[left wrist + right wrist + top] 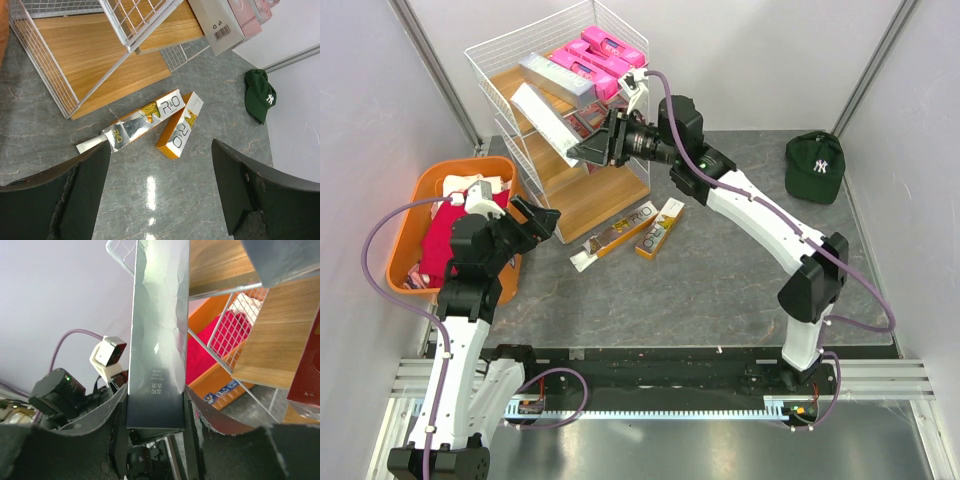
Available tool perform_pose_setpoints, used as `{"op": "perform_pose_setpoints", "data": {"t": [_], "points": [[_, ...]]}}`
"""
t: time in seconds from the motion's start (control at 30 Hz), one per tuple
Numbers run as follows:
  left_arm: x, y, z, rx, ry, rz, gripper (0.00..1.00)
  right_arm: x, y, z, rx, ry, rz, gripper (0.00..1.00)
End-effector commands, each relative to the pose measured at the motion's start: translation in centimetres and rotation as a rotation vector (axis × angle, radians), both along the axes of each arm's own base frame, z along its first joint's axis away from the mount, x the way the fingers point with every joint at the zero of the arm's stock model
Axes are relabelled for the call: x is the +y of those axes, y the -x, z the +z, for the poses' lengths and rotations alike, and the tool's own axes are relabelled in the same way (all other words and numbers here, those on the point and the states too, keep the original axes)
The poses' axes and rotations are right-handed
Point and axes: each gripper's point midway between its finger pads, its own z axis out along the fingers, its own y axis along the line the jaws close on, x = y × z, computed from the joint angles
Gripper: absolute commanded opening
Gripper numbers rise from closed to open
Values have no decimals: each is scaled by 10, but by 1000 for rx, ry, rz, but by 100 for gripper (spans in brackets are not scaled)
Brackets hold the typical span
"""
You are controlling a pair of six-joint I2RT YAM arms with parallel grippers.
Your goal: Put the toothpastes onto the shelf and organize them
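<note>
Free tabletop (720,290) between gold boxes (660,228) and cap (815,167)

Grey marbled tabletop (700,290) between pale lavender walls (770,60).

Two gold-white-black toothpaste boxes (617,237) (660,228) are in view, two silver-grey toothpaste boxes (556,76) (542,112), at least two dark red toothpaste boxes (582,125), and hot pink toothpaste boxes (603,55), three as far as their overlap lets them be counted. There is one shelf (600,200) with three wooden boards, one orange basket (430,178), one dark green cap (815,165), and two robot arms (480,250) (760,205).
</note>
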Motion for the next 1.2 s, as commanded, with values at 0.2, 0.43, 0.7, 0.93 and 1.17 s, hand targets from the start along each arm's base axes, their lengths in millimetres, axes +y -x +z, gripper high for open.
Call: {"op": "perform_pose_setpoints", "data": {"t": [0.2, 0.43, 0.7, 0.93, 1.17], "points": [[-14, -3, 24, -88, -30, -113, 72, 4, -9, 69, -2, -244, 84, 38], [-41, -12, 64, -183, 26, -264, 37, 17, -23, 56, 57, -241, 91, 41], [-66, -19, 125, -337, 40, -361, 12, 16, -29, 61, 100, -317, 101, 54], [-102, -35, 166, -394, 46, -471, 10, 15, -32, 64, 126, -361, 94, 64], [-117, -51, 185, -424, 70, -476, 9, 16, -33, 61, 141, -362, 95, 66]]}}
